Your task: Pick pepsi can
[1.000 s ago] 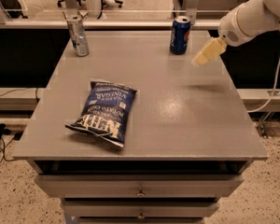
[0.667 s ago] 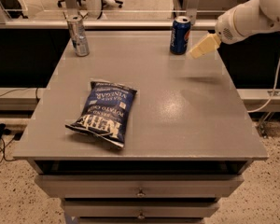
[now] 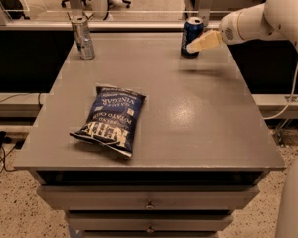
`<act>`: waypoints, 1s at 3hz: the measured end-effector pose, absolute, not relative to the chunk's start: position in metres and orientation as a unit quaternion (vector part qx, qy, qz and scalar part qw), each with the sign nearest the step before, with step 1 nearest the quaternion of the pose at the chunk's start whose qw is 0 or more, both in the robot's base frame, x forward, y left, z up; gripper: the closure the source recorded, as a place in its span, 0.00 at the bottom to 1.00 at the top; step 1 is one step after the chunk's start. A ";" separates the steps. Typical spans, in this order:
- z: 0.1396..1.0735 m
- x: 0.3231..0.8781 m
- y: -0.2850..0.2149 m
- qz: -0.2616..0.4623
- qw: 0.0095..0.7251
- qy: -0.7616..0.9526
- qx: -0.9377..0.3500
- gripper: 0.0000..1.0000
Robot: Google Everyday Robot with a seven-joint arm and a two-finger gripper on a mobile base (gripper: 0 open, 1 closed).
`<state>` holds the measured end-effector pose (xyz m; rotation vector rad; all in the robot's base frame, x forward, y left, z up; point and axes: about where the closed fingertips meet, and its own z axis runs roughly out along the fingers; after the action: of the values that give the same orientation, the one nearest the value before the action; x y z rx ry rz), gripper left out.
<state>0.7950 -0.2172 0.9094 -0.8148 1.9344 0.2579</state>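
We see the dark blue soda can with a silver top (image 3: 191, 28) standing upright at one o'clock on the grey metal table (image 3: 198, 118). Our cream-coloured gripper (image 3: 192, 46) reaches it from three o'clock; it is open, not grasping.

You had dim, warm light coming from overhead. It left a soft sheen on the grey table (image 3: 213, 133) to the right of the chip bag (image 3: 111, 120), and the bag's foil caught small glints. The gripper (image 3: 192, 47), just right of the pepsi can (image 3: 190, 29) near the table's far edge, threw a faint shadow on the tabletop below it. The bag cast a dark shadow along its near-left edge. The gap above the drawers (image 3: 149, 197) lay in deep shade.
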 end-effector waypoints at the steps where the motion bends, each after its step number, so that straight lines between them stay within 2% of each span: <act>1: 0.901 0.813 -0.200 0.141 0.503 0.788 -0.326 0.00; 2: 0.894 0.825 -0.182 0.175 0.507 0.780 -0.324 0.00; 3: 0.889 0.831 -0.173 0.197 0.511 0.773 -0.321 0.18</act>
<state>0.8306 -0.1728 0.8891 -0.7726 1.8597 0.4753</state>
